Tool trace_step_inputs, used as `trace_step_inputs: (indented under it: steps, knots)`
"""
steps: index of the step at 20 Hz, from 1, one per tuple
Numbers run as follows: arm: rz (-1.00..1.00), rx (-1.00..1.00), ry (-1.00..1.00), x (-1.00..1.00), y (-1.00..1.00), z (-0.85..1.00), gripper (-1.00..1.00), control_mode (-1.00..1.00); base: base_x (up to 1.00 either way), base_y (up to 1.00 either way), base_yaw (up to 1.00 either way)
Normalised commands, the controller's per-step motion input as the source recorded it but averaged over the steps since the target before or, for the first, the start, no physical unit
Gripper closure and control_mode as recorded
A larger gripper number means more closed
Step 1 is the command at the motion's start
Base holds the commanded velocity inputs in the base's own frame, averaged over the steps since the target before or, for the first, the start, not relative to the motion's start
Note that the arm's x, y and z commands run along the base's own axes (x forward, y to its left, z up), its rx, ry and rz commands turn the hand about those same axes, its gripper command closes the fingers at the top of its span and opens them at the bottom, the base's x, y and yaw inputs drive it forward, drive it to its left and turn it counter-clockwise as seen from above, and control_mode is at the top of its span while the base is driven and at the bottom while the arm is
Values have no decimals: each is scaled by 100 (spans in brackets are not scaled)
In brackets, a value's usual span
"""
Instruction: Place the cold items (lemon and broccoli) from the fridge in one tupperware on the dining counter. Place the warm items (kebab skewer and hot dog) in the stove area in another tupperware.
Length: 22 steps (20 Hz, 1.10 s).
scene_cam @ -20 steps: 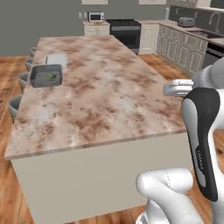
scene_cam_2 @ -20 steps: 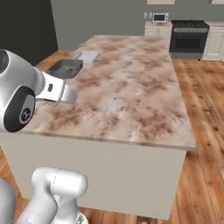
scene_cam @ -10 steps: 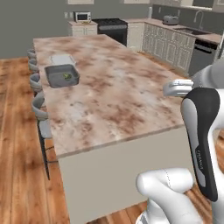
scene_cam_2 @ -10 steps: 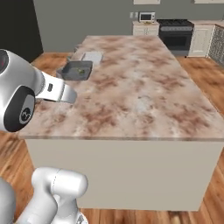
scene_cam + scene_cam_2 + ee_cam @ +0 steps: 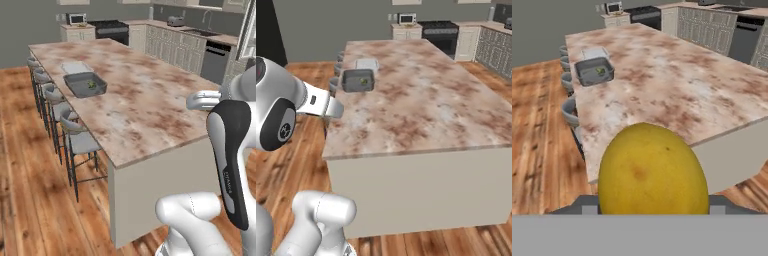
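The dining counter (image 5: 150, 107) carries both containers near its stool-side long edge, toward the far end. The dark grey tupperware (image 5: 85, 84) holds the broccoli (image 5: 91, 84). The light grey tupperware (image 5: 76, 67) lies just beyond it, closer to the far corner. The gripper (image 5: 652, 212) is closed on the lemon (image 5: 653, 172), held off the counter before its near corner.

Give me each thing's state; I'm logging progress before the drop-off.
lemon: held in the hand, close before the camera.
broccoli: lying inside the dark tupperware.
dark tupperware: uncovered, on the counter, beside the light tray.
light tray: flat on the counter; contents cannot be told.
counter: carries both containers near its stool side.
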Motion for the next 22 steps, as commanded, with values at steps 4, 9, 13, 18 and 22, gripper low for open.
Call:
trace_step_inputs:
  steps: [4,9,13,18,22]
  knots:
    - [0,0,0,0,0,0,100,100,0,100,-28]
    - [0,0,0,0,0,0,100,100,0,100,-31]
    - [0,0,0,0,0,0,100,100,1,100,-36]
    - [0,0,0,0,0,0,100,100,9,100,-35]
    - [0,0,0,0,0,0,100,100,19,100,-35]
